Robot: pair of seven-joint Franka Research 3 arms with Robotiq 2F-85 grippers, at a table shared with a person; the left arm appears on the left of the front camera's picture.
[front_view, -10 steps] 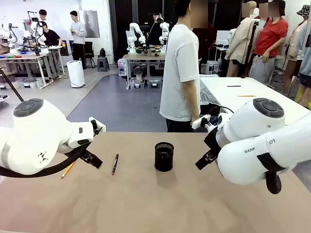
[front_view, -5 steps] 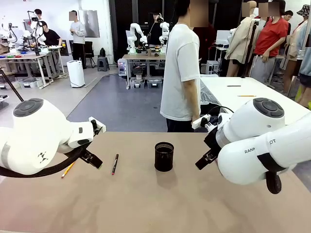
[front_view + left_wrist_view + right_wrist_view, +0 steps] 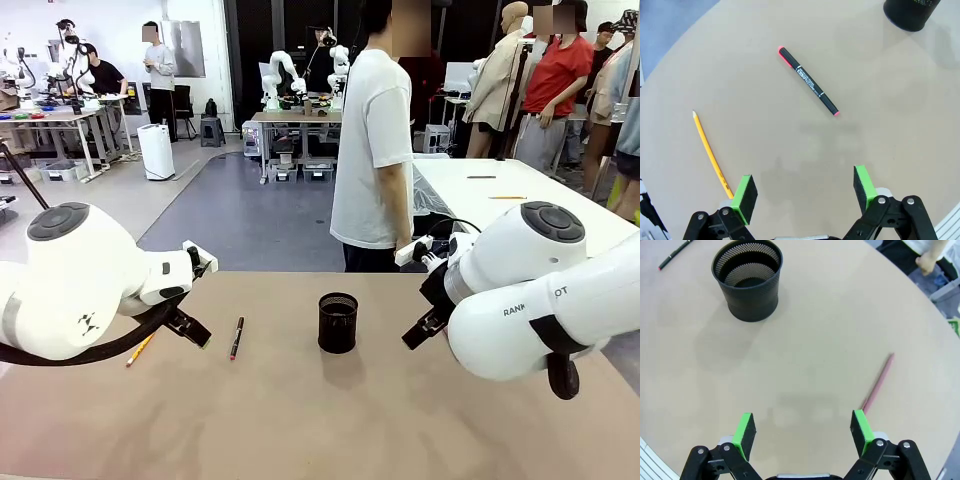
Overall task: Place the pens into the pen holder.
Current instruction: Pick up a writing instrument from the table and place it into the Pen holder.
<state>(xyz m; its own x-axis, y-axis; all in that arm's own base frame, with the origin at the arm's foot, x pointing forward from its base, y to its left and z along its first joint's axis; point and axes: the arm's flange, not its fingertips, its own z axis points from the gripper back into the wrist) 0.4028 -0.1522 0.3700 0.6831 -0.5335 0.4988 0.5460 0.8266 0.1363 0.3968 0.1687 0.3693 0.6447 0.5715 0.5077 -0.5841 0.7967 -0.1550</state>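
Observation:
A black mesh pen holder [image 3: 338,322] [image 3: 747,280] stands at the table's middle, and its base shows at the top right corner of the left wrist view [image 3: 911,13]. Left of it lies a black pen with red ends [image 3: 236,338] [image 3: 808,81] [image 3: 675,253]. Farther left, a yellow pencil [image 3: 140,349] [image 3: 711,154] lies partly behind my left arm. A reddish-brown pen [image 3: 879,383] lies on the table to the holder's right. My left gripper [image 3: 805,194] hangs open above the table between pencil and black pen. My right gripper [image 3: 804,433] hangs open above bare table near the reddish pen.
A person in a white T-shirt [image 3: 375,150] stands at the far edge of the table, one hand [image 3: 928,261] near it. Both bulky arm bodies sit low at the table's left [image 3: 70,290] and right [image 3: 540,300]. Open tabletop [image 3: 330,420] lies in front of the holder.

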